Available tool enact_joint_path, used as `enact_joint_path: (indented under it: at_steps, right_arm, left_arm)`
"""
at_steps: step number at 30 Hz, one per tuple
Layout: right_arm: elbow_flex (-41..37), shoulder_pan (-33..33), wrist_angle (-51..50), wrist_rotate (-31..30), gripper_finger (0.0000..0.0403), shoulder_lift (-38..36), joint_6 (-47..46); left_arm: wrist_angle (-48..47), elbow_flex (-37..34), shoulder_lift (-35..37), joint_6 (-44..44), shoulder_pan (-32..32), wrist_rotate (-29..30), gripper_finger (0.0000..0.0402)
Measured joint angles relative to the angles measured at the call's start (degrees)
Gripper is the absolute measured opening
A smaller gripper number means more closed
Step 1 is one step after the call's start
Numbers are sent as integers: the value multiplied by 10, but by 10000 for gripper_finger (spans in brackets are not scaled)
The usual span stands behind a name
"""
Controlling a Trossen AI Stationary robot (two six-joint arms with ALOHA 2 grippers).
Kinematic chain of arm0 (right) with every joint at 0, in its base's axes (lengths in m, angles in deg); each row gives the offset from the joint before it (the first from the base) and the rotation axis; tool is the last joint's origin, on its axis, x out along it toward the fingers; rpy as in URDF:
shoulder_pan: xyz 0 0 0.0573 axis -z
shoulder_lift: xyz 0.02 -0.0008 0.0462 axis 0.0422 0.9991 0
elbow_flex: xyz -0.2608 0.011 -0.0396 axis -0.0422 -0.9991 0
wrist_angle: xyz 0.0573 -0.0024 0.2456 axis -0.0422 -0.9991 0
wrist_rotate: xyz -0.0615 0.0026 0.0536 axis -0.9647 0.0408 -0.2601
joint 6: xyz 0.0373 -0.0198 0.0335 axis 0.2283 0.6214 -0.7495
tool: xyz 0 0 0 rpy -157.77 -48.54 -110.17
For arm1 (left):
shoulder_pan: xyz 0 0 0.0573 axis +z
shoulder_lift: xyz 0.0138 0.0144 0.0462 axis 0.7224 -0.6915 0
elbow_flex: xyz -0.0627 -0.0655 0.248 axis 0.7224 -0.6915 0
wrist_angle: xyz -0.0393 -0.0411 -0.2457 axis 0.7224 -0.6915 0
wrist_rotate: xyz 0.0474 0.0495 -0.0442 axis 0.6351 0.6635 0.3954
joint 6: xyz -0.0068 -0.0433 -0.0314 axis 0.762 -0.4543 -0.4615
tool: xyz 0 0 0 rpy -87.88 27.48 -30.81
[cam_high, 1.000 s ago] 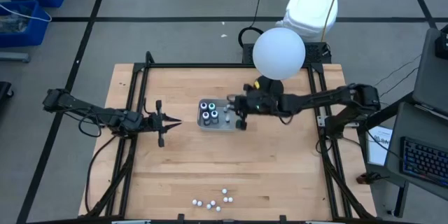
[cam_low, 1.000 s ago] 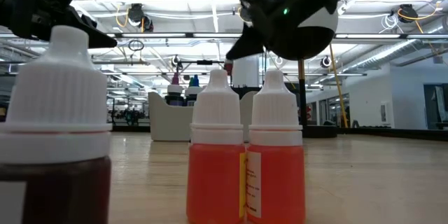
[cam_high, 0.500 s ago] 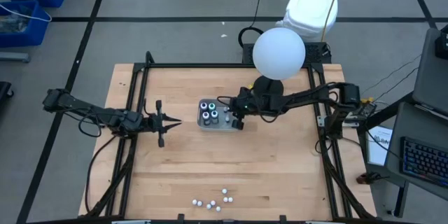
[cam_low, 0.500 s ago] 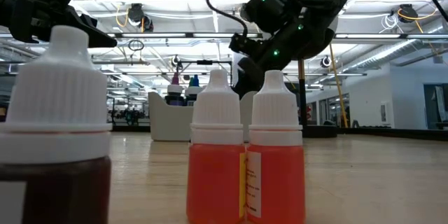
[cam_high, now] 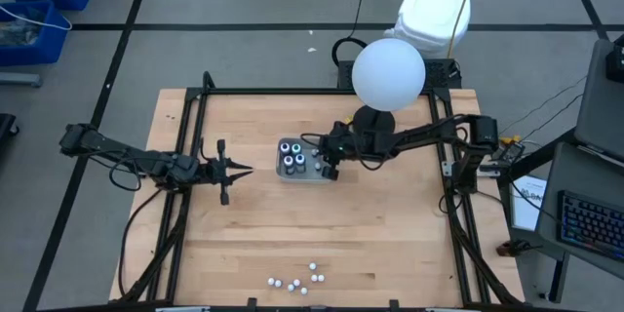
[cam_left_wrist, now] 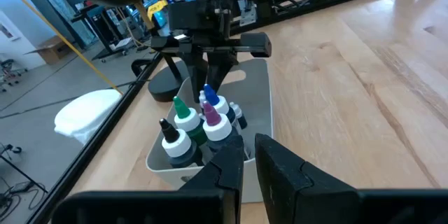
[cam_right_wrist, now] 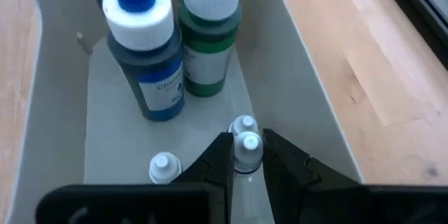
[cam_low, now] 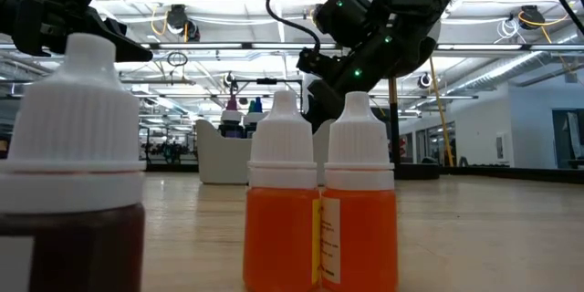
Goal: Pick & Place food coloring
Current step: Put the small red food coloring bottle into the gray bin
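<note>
On the pale wooden table [cam_high: 370,244], the right gripper [cam_right_wrist: 245,155] reaches into the grey plastic tray [cam_high: 314,178], its fingers slightly open at a tiny white-capped food coloring bottle [cam_right_wrist: 247,147] (blue- and green-tipped bottles stand behind). The left gripper [cam_high: 237,169] waits well apart, fingers together.

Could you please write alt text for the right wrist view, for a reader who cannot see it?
The right tool is slightly open at a small white-capped bottle inside the grey tray. In the same tray stand a blue-capped bottle and a green-capped bottle, with two more small white caps near the tool.
</note>
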Motion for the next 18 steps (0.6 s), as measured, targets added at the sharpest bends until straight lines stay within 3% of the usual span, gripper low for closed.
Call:
enact_joint_path:
  at_steps: [10, 18]
  right_arm:
    - [74, -4, -114, 0, 46, 0, 0]
    - [75, -27, -83, 1, 46, 5, -17]
  left_arm:
    - [0, 0, 0, 1, 0, 0, 47]
    - [0, 0, 0, 4, 0, 0, 47]
